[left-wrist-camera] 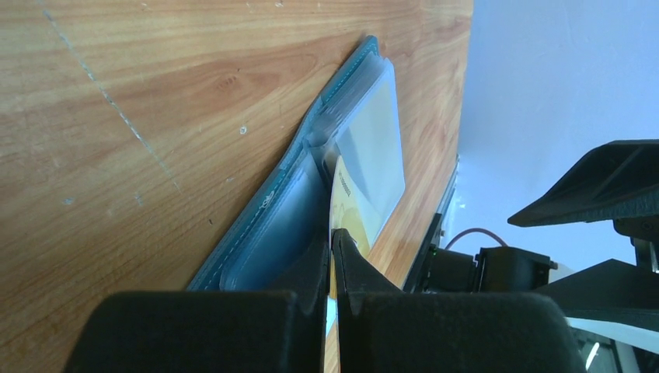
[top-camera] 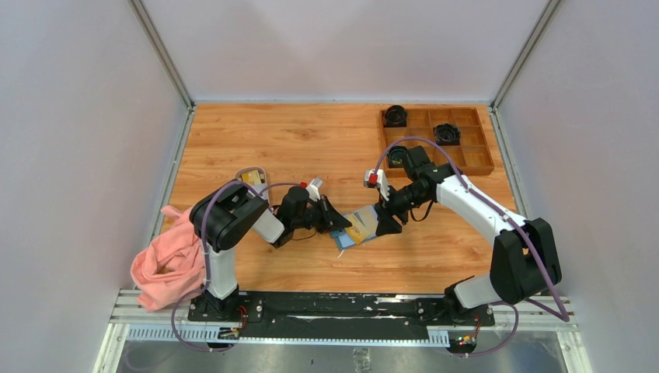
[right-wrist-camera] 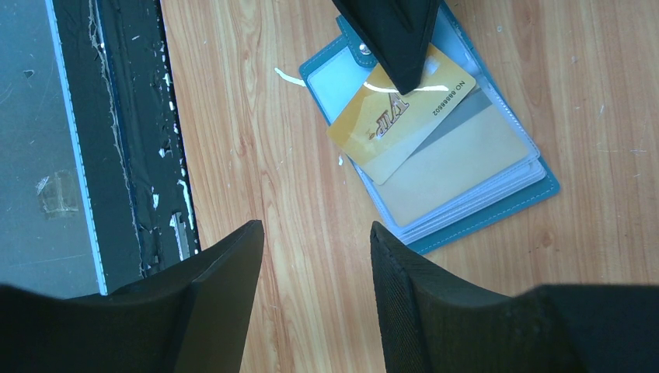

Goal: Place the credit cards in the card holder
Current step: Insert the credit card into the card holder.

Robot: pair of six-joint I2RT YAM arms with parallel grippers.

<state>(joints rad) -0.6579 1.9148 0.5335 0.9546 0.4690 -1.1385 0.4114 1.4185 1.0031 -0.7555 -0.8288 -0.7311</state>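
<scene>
- Over the open card holder, the left tool is clenched on the edge of a gold card. It holds the card slanted across the clear pockets, probably to steer a corner into a sleeve mouth.
- Just beside the card holder, on the side away from that grip, the right tool hangs with its jaws parted. It holds nothing and touches nothing, and seems placed to steady the holder if it slides.
- Inside the card holder, which lies spread flat on the tabletop, a beige card already sits in a pocket.
- Only the left wrist view shows the pinch edge-on, with the card tilted up off the sleeves.
- The right wrist view best shows the card's printed face. Its far corner looks paler there, perhaps under plastic.
</scene>
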